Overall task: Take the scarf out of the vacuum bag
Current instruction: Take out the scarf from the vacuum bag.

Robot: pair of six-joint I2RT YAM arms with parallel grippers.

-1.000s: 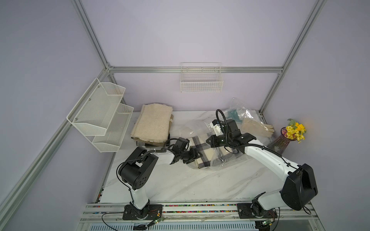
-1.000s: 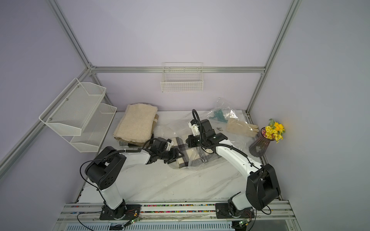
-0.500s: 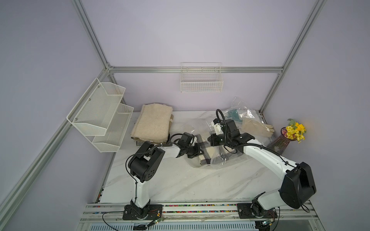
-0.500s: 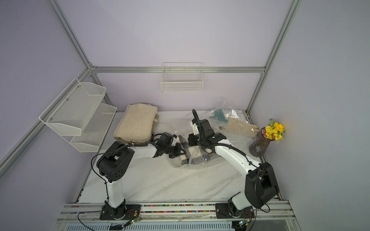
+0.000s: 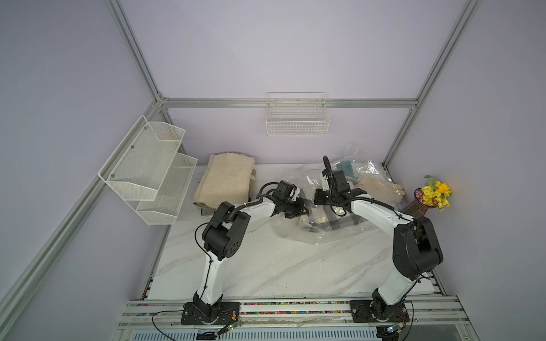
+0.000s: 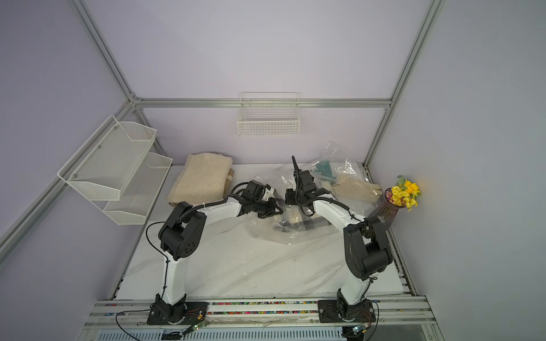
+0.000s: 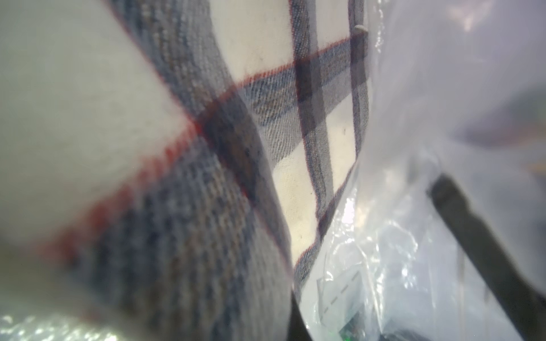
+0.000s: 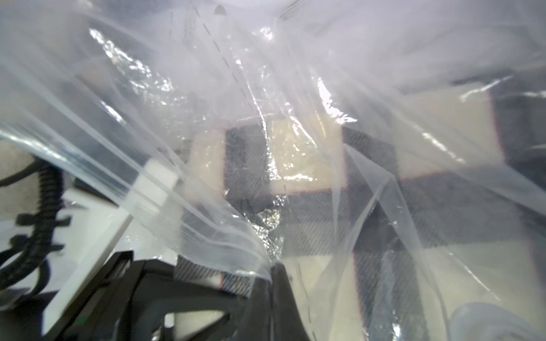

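Observation:
The vacuum bag (image 5: 291, 233) (image 6: 263, 231) lies crinkled at mid-table in both top views. Inside it is the scarf (image 5: 314, 220) (image 6: 291, 220), cream with grey plaid and red lines. My left gripper (image 5: 305, 212) (image 6: 279, 211) is pushed into the bag's mouth and shut on the scarf. The scarf (image 7: 236, 147) fills the left wrist view, pressed close to the lens. My right gripper (image 5: 316, 201) (image 8: 273, 274) is shut on the bag's zip rim (image 8: 206, 236) and holds it up. The scarf (image 8: 310, 206) shows through the plastic beneath.
A folded beige blanket (image 5: 224, 180) lies at back left. A smaller clear bag with a teal item (image 5: 347, 168) and cream gloves (image 5: 381, 189) lie at back right. A vase of yellow flowers (image 5: 434, 195) stands at the right edge. White mesh shelves (image 5: 147, 171) hang left.
My left gripper has gone from open to shut and pushed further right into the bag. The scarf has bunched up. The right gripper keeps its hold on the rim.

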